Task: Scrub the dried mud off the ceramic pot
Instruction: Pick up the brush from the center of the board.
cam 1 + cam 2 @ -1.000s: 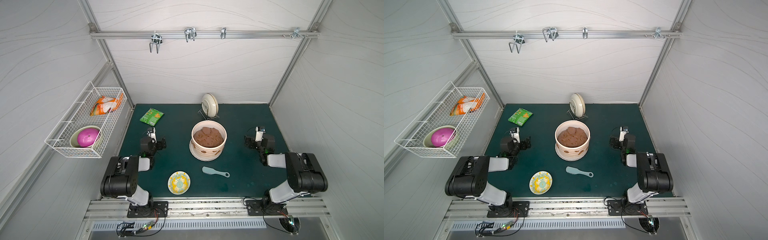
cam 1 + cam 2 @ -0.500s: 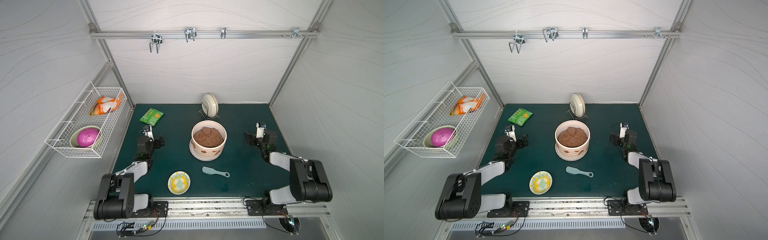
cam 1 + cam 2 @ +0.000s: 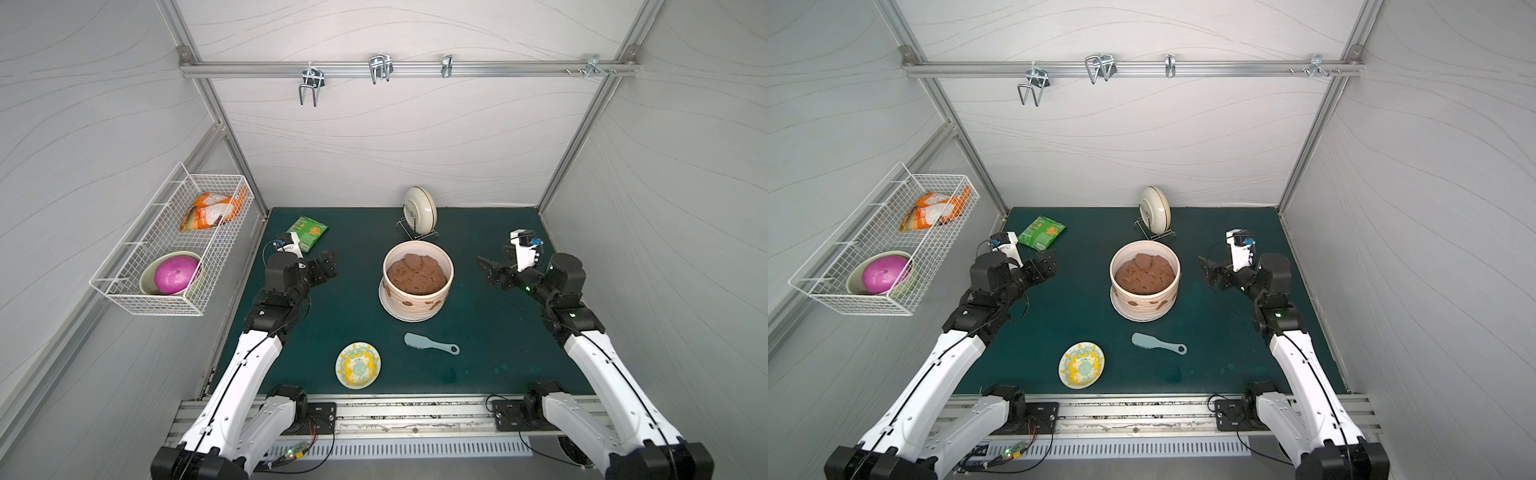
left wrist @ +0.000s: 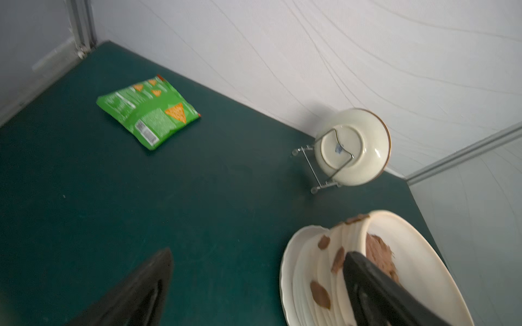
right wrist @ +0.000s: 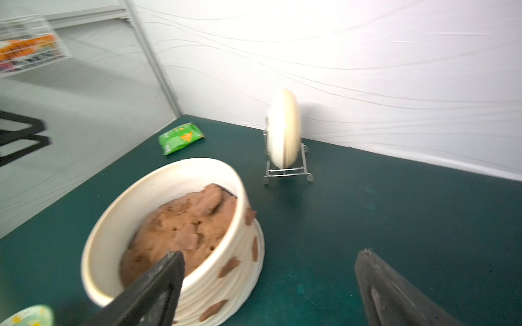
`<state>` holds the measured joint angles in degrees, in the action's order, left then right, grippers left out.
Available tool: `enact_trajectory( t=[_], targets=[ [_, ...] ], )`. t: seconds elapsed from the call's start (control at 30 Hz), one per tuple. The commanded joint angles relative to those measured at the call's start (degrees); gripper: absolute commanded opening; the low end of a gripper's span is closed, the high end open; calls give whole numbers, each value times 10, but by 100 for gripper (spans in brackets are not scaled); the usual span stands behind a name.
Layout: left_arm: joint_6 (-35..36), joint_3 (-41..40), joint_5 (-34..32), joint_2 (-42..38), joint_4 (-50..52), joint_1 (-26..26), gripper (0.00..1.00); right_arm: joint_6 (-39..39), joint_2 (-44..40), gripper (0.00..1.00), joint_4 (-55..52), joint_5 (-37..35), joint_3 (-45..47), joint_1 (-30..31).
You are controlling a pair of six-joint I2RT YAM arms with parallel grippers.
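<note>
Our left tool (image 3: 329, 266) and right tool (image 3: 487, 272) hang released and empty on either side of the pot (image 3: 409, 298), which stands in the middle of the surface (image 3: 357, 316) with mud patches (image 3: 434, 306) on its ribbed wall. We should grasp the brush (image 3: 431, 344) by its handle, then brace the pot.

Caught a cream-white ribbed ceramic pot (image 3: 419, 300) blotched with reddish-brown dried mud (image 3: 409, 303), a pale blue-green brush (image 3: 430, 343), a white plate (image 3: 358, 365) patterned in yellow and teal, a green bag (image 3: 307, 226) printed with orange triangles and a dark green table (image 3: 498, 332).
</note>
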<state>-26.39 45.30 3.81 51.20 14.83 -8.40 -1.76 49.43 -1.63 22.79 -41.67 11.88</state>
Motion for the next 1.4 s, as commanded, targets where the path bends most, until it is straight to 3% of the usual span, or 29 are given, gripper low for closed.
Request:
enact_trajectory(
  t=[0.0,0.27,0.6,0.83,1.03,1.37],
  targets=[
    [-22,28,62,-34,116,-23,100,-70,-21,99,-145,4,-31,70],
    [-52,-20,177,-101,169,-39,98,-140,-33,99,-288,22,-44,205],
    [-85,-57,177,-89,143,-116,98,-142,44,99,-287,-141,-3,381],
    [-97,-62,144,-51,118,-181,98,-163,139,99,-271,-165,9,405],
    [-113,-77,150,-38,94,-191,98,-182,236,99,-266,-168,-10,417],
    [-107,-86,141,-18,92,-201,98,-185,308,98,-245,-161,-21,427]
  ],
)
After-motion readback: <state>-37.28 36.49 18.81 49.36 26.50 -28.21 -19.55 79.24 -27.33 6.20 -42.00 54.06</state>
